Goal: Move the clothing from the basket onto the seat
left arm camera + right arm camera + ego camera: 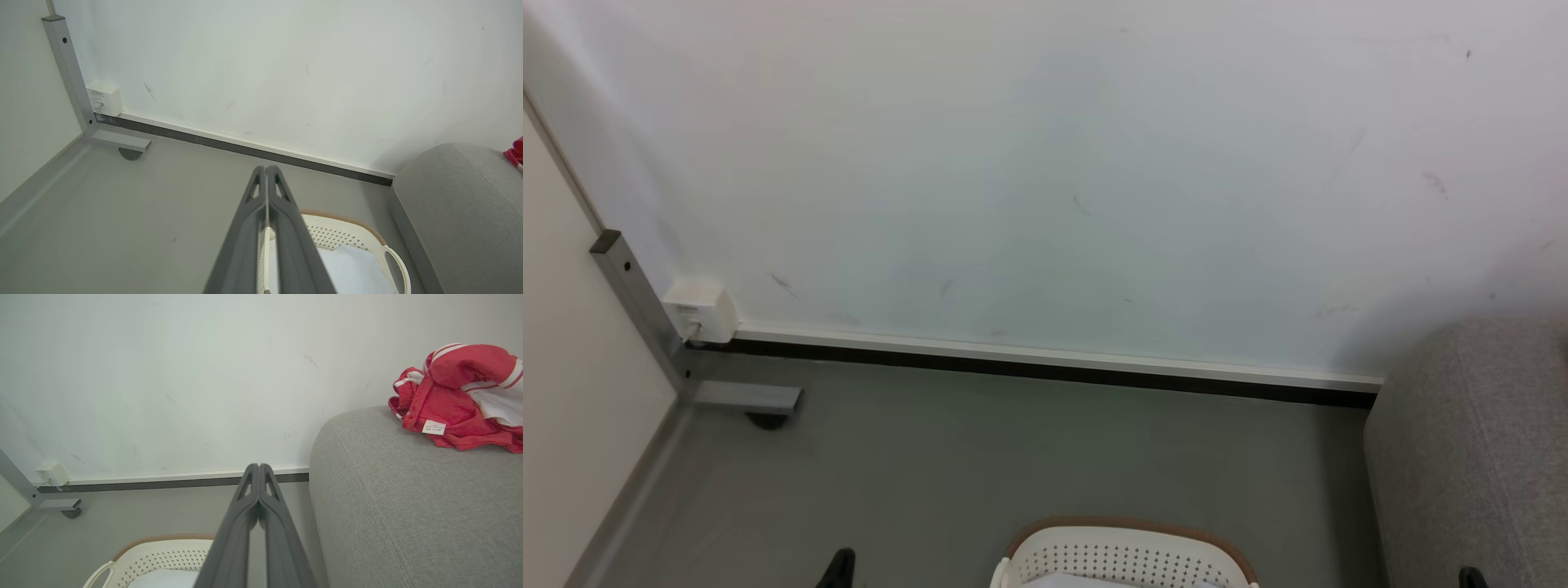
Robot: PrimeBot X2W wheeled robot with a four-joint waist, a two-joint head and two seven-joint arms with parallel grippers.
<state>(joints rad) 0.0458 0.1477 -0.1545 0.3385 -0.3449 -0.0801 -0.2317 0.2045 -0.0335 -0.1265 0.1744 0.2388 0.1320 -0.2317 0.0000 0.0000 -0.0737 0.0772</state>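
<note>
The cream perforated basket [1127, 555] with a brown rim stands on the grey floor at the bottom centre of the head view. Pale white fabric [347, 269] lies inside it. The grey seat [408, 498] rises right of the basket. Red clothing [457, 400] with white stripes lies bunched on top of the seat, and its edge also shows in the left wrist view [515, 154]. My left gripper [266, 168] is shut and empty, raised over the basket's left side. My right gripper [258, 466] is shut and empty, between basket and seat. Dark tips of the left gripper [840, 565] and right gripper [1470, 578] peek in at the bottom.
A white wall with a dark baseboard [1045, 367] runs behind. At the left corner stand a grey metal post with a foot [645, 310] and a small white wall box [698, 309]. A pale panel [572, 392] closes off the left side. Grey floor [1013, 457] lies between.
</note>
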